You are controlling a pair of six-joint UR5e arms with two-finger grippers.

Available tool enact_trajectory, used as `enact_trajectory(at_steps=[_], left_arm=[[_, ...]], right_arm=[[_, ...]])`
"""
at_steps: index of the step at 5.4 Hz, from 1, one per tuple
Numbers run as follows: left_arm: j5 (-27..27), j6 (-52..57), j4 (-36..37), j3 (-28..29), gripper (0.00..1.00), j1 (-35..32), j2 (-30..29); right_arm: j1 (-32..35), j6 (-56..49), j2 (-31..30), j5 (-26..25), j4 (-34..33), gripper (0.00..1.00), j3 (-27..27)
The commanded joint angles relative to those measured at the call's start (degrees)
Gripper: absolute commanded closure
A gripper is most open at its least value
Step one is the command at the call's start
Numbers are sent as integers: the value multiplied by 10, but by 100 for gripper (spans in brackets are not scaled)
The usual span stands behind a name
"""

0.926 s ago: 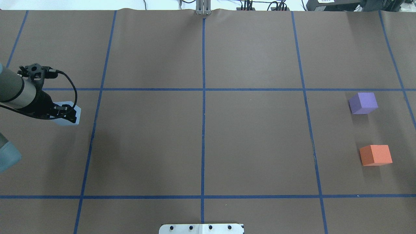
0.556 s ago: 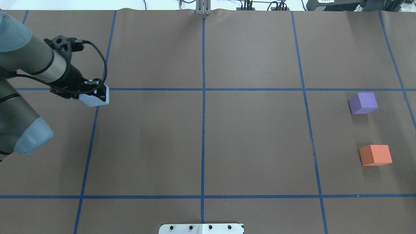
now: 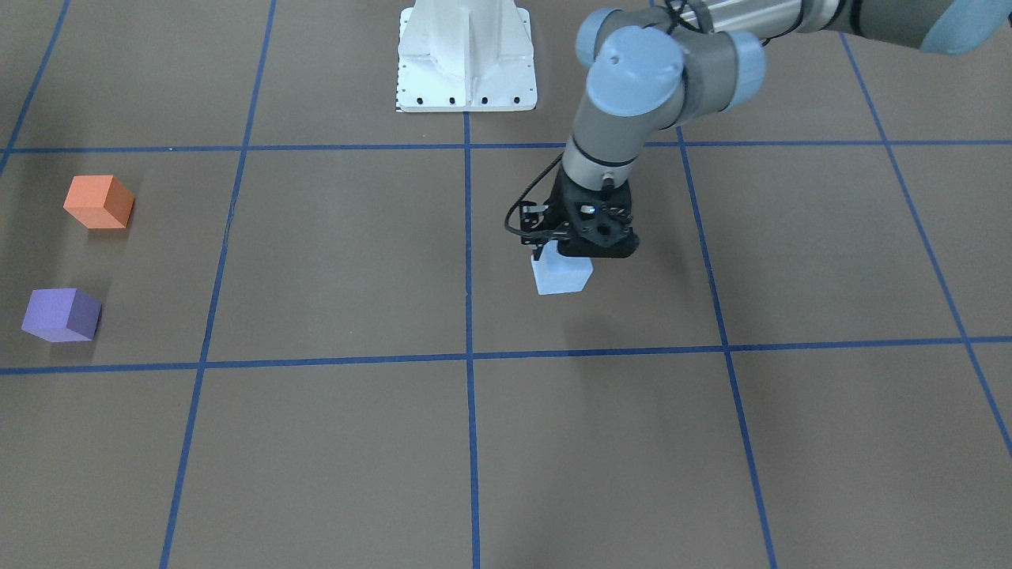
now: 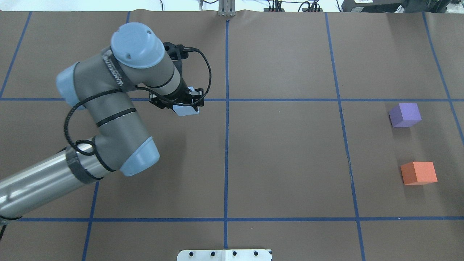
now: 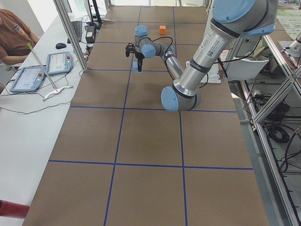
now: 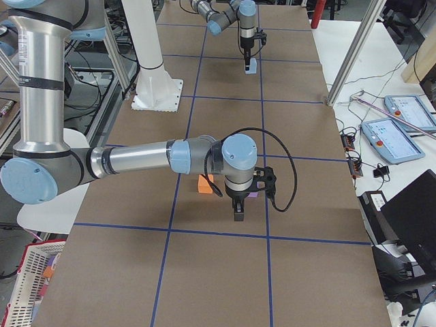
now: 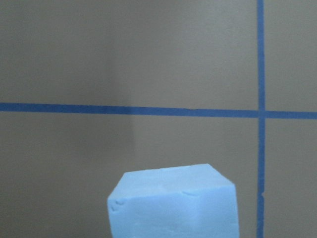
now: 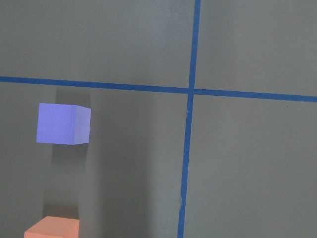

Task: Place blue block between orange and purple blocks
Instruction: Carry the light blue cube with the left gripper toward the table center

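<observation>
My left gripper is shut on the light blue block and holds it above the table, just left of the centre tape line. The block also shows in the front view and fills the bottom of the left wrist view. The purple block and the orange block rest at the far right, with a gap between them. The right wrist view shows both from above: purple block, orange block. My right gripper shows only in the exterior right view, near these blocks; I cannot tell its state.
Blue tape lines divide the brown table cover into squares. The white robot base plate sits at the near-middle edge. A side table with tablets and a seated person are beyond the table's far edge.
My left arm has swung right from the table's far left to near the centre line, carrying the blue block. The purple and orange blocks have not moved.
</observation>
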Motion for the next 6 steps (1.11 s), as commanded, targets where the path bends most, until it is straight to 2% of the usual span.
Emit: enact_trajectory(at_steps=[1,4,5,6], left_arm=[[70,1,-8,122,100,49,-98],[73,0,-10,141,100,66,-97],[73,1,-11,145,70,67,-97],[73,7,-10,147,45,67,-95]], right_arm=[[-1,0,1,1,0,1,-1],[-1,0,4,0,0,1,-3],[-1,0,4,1,-1,1,-3],[-1,-1,4,1,0,1,-3]])
